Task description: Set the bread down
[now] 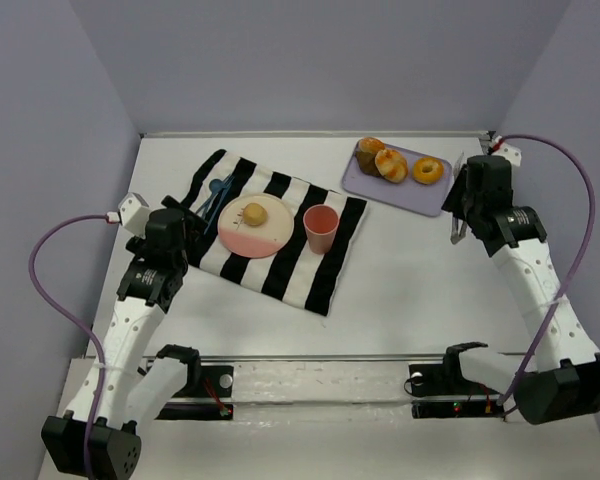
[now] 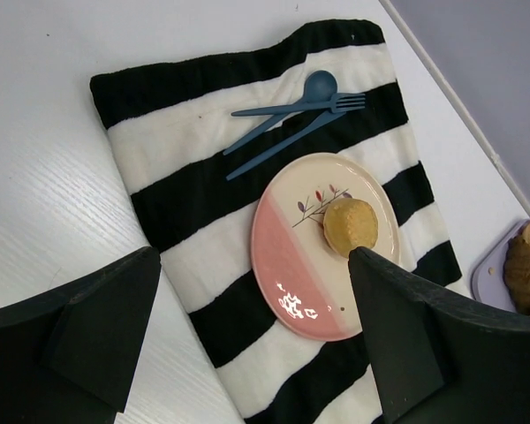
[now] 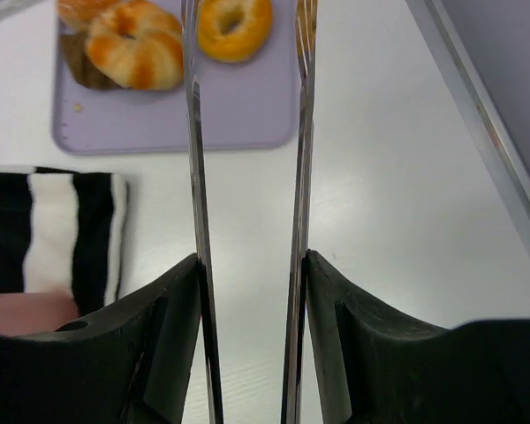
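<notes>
The bread [image 1: 255,213], a small pale-yellow round bun, lies on the pink-and-cream plate [image 1: 242,238] on the striped cloth. In the left wrist view it [image 2: 351,224] sits on the cream half of the plate [image 2: 291,265]. My left gripper [image 1: 170,235] is open and empty, hovering over the cloth's near left edge, short of the plate [image 2: 253,254]. My right gripper [image 1: 467,205] is shut on metal tongs [image 3: 194,132], whose two blades are apart and hold nothing. It [image 3: 252,258] hangs over bare table, just near of the lavender tray.
The lavender tray [image 1: 405,190] at the back right holds an orange ring doughnut [image 1: 427,170], a golden lumpy bun [image 1: 391,164] and a darker pastry [image 1: 369,150]. A pink cup [image 1: 320,228] stands on the striped cloth [image 1: 280,260]. Blue cutlery [image 2: 291,110] lies left of the plate.
</notes>
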